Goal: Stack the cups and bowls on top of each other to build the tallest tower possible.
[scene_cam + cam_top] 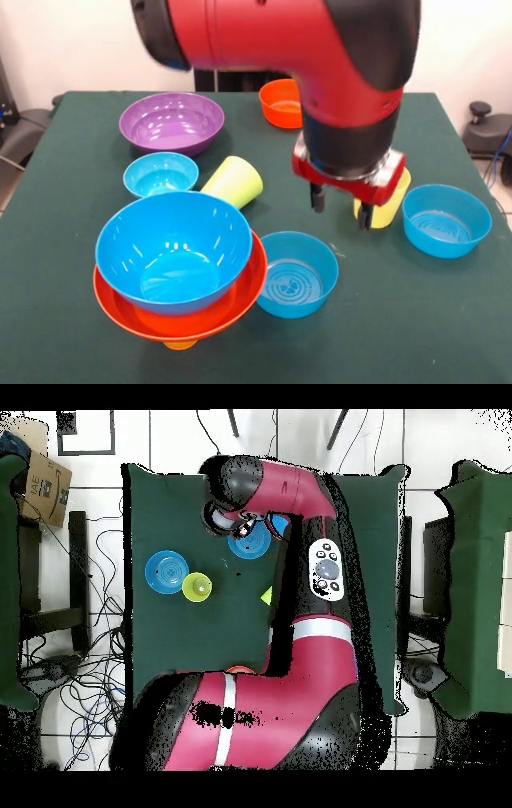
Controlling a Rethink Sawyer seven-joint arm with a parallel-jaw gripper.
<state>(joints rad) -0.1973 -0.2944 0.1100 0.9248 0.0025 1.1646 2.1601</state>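
The tower stands at the front left: a big blue bowl (172, 248) nested in a wider orange bowl (192, 324) over an orange cup (180, 345). My gripper (342, 206) hangs open well above the cloth with nothing between its fingers. Partly hidden right behind it is the pale yellow cup (392, 200) (197, 587). A lime green cup (234, 182) lies on its side near the middle. One medium blue bowl (298, 274) (247, 542) sits beside the tower, another (446, 219) (166, 572) at the right.
A large purple bowl (171, 122) and a small blue bowl (160, 174) sit at the back left. A small orange bowl (282, 102) is at the back, behind the arm. In the overhead view the arm (300, 584) covers most of the green table (160, 644).
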